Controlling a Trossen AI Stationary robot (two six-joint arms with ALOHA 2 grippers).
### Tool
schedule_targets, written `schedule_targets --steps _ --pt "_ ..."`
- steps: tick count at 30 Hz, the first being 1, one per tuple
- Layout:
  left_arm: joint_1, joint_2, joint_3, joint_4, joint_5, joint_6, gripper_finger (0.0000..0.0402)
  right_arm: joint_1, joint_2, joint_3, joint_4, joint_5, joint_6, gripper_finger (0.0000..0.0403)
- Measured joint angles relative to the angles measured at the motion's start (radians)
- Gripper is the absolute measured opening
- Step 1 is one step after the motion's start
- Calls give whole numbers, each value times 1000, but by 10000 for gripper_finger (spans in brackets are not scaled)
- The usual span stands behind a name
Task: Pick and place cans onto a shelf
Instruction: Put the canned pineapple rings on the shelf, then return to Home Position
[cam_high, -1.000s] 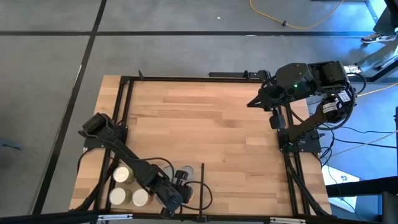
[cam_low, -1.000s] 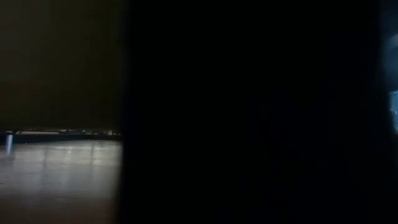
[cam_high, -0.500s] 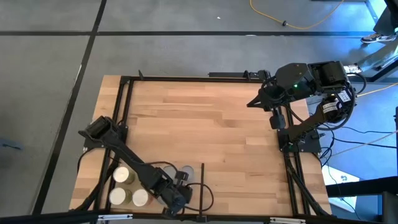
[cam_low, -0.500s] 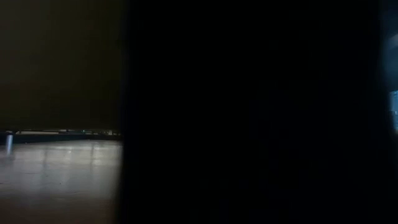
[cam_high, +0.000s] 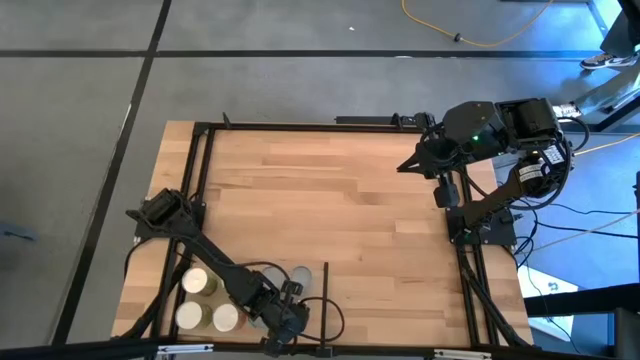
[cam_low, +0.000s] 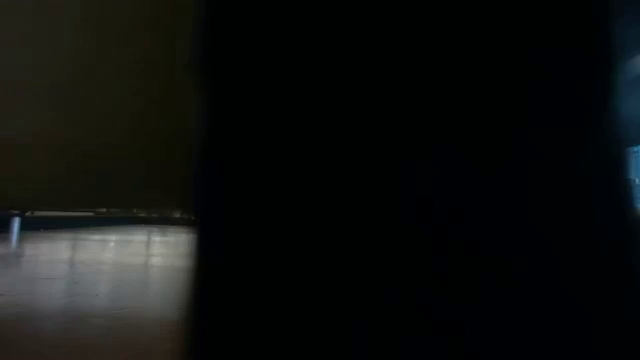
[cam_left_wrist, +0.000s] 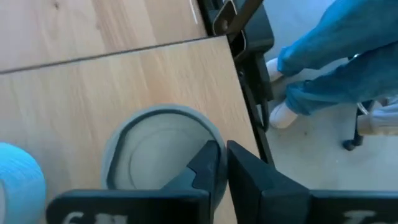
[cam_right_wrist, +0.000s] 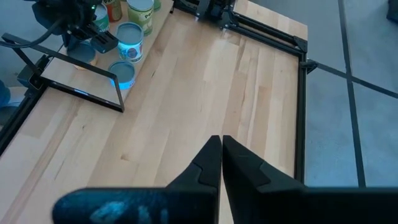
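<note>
The left hand is seen at seven o'clock on the tabletop, fingers narrowed beside a can. More cans are grouped just beyond. The right hand, pressed together and empty, is held at two o'clock.

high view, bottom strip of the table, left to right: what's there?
Two white-topped cans side by side and → left tool over a grey-topped can → thin black divider strip → bare wood of the tabletop → black frame rail.
</note>
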Motion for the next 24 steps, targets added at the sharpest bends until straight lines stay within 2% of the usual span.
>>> schedule_targets --steps 9,16,24 --pt "0 1 0 12 -25 -57 42 0 0 0 0 0 0 18" --pt "3 -6 23 34 14 -65 44 0 0 0 0 0 0 18" --pt "4 -8 181 -161 -18 -57 44 0 -1 0 0 -10 0 18"
